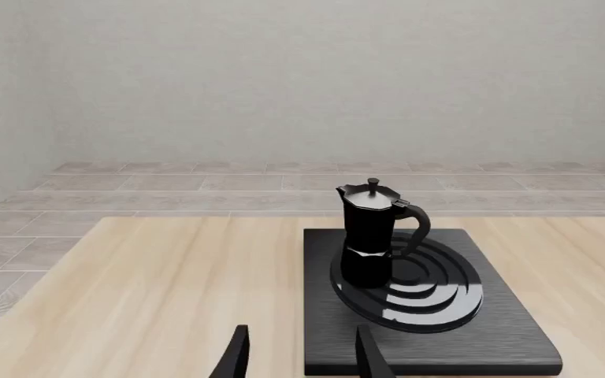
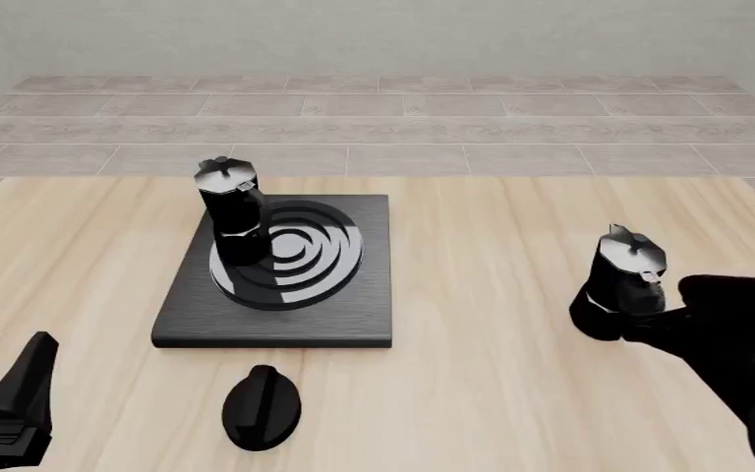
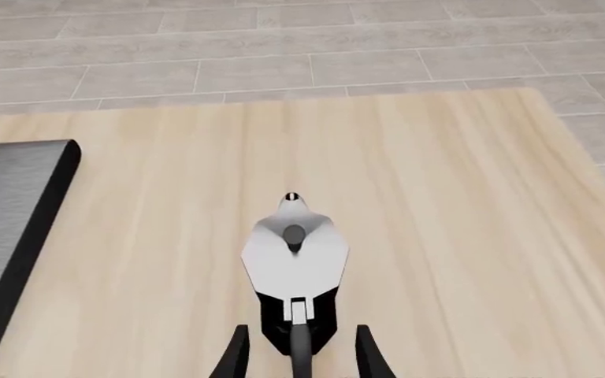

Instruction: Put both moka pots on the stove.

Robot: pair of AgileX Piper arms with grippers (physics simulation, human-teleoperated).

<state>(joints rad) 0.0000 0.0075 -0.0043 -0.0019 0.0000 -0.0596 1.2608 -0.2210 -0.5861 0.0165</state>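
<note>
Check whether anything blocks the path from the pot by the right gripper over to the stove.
Nothing visible does. Bare tabletop lies between the moka pot at the right gripper and the stove. The other pot stands on the burner's left part; the black oval knob lies nearer the camera, off that line.

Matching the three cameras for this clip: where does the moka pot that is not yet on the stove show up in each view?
Front view: the off-stove moka pot stands on the table at right, at the right end effector.
Right wrist view: seen from above, lid up, between the fingers.
Left wrist view: not in it; only the other pot shows.
Shared landmark: the stove, whose edge shows in the right wrist view.
</note>
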